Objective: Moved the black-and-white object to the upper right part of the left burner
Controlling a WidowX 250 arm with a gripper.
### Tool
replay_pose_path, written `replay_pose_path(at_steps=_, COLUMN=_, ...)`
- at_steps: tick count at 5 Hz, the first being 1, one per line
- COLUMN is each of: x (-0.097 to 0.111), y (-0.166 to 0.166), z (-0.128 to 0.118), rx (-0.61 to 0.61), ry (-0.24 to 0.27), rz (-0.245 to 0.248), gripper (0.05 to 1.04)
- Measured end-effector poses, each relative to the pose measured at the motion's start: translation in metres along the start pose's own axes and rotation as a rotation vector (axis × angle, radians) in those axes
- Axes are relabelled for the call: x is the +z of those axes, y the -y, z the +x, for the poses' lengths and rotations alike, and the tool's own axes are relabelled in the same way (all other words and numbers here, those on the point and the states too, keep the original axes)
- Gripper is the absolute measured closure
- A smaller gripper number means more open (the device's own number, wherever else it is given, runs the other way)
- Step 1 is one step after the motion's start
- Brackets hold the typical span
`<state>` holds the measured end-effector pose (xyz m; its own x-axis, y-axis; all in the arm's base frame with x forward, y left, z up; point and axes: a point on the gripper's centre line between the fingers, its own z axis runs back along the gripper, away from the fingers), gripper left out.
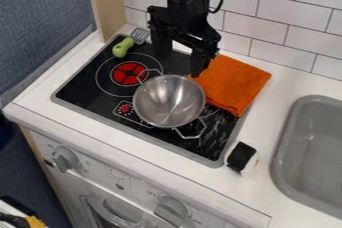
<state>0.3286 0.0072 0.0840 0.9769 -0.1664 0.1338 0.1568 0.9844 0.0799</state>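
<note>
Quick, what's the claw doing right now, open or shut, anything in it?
Claw: open, its two fingers well apart and nothing between them, over the back of the stove by the metal pot.

White wall tiles [272,20]; blue-gray fabric panel [43,17]; wooden post [109,3].

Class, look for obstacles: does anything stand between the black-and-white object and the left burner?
Yes: the metal pot sits between the black-and-white object and the left burner, so a low, straight path would likely run into it.
</note>
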Motion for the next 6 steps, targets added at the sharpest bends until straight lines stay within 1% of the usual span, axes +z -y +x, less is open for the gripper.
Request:
replay_pose_path(at_steps=1, x=-0.009, y=0.002, z=-0.002, rx=-0.003, ry=-0.025, rz=-0.011, gripper=0.083)
replay_pose_path(at_steps=2, x=-0.007, y=0.032, z=0.005, rx=-0.115, ry=0.009, rz=-0.042, gripper=0.083)
replay_pose_path(at_steps=3, x=0.01, y=0.08, z=0.009, rx=-0.242, ry=0.038, rz=-0.05, gripper=0.083)
replay_pose_path(at_steps=4, x=0.014, y=0.125, z=0.0, rx=-0.3, ry=0.043, rz=-0.097, gripper=0.083)
replay_pose_path(at_steps=5, x=-0.005, y=0.136, z=-0.02, rx=-0.29, ry=-0.029, rz=-0.126, gripper=0.083)
replay_pose_path(at_steps=6, x=-0.022, y=0.144, z=-0.045, rx=-0.295, ry=-0.099, rz=-0.109, gripper=0.083)
